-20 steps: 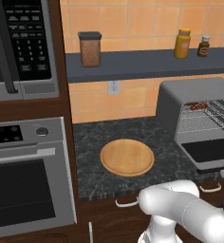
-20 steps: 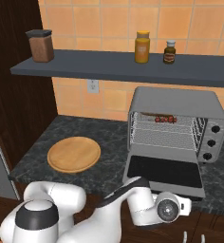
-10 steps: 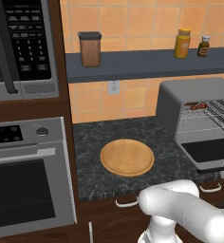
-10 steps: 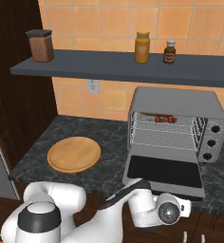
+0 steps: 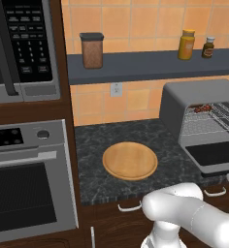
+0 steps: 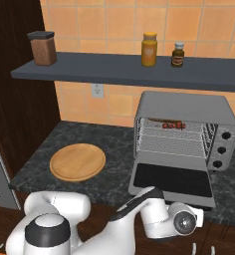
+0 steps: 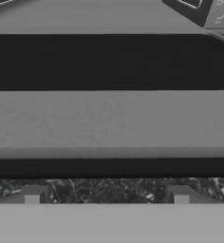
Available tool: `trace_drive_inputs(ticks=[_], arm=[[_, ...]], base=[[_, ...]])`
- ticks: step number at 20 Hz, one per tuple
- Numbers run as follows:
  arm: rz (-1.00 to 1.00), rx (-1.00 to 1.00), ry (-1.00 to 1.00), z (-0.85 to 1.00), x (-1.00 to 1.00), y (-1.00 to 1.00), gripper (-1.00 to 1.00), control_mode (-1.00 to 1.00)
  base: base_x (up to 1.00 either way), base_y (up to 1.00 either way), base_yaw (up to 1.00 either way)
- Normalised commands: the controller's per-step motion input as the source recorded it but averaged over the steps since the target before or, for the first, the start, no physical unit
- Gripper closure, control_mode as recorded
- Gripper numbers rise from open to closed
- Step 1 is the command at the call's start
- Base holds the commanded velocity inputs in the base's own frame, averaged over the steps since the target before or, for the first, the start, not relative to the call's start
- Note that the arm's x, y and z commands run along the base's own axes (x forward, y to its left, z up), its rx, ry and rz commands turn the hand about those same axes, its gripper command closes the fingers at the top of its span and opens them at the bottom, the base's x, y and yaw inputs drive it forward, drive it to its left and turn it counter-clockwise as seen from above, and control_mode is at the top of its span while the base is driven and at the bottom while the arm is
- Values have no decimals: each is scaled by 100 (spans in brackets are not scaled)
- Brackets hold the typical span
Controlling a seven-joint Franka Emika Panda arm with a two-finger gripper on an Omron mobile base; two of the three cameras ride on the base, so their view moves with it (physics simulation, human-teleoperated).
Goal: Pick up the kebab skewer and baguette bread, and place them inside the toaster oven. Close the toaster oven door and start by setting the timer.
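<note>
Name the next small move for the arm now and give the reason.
Probably lift the front edge of the toaster oven door to swing it shut. The door lies flat open, the skewer sits on the rack, and the end effector is open just below the door's edge.

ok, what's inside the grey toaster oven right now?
On the wire rack of the boxy grey toaster oven, a kebab skewer with dark red chunks lies near the back. A brown loaf is visible behind it; the walls hide the side corners.
</note>
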Motion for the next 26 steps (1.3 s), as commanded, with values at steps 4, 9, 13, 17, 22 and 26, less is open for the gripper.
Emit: trace_drive_inputs(ticks=[4, 9, 13, 17, 22, 26], arm=[[0, 0, 0, -32, 10, 2, -100, -100], [0, 0, -5, -14, 6, 9, -100, -100], [0, 0, -7, -4, 10, 14, -100, -100], [0, 0, -8, 9, 17, 3, -100, -100], [2, 4, -10, 44, 24, 0, -100, -100], [1, 2, -8, 57, 29, 0, -100, -100]], base=[[0, 0, 0], [0, 0, 0], [0, 0, 0], [0, 0, 0], [0, 0, 0], [0, 0, 0]])
